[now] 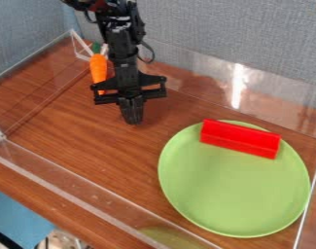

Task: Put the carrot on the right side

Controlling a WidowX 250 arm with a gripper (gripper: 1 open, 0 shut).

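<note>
The carrot (pixel 96 68) is a small orange piece lying on the wooden table at the back left. The arm's black body partly covers its right side. My gripper (pixel 131 117) points straight down onto the table, a little in front of and to the right of the carrot. Its fingers are pressed together and I see nothing between them. The carrot is apart from the fingertips.
A large light green plate (pixel 226 199) lies at the front right with a red rectangular block (pixel 241 138) on its far rim. Clear plastic walls (pixel 258 83) fence the wooden table (pixel 69 146) at the back, left and front.
</note>
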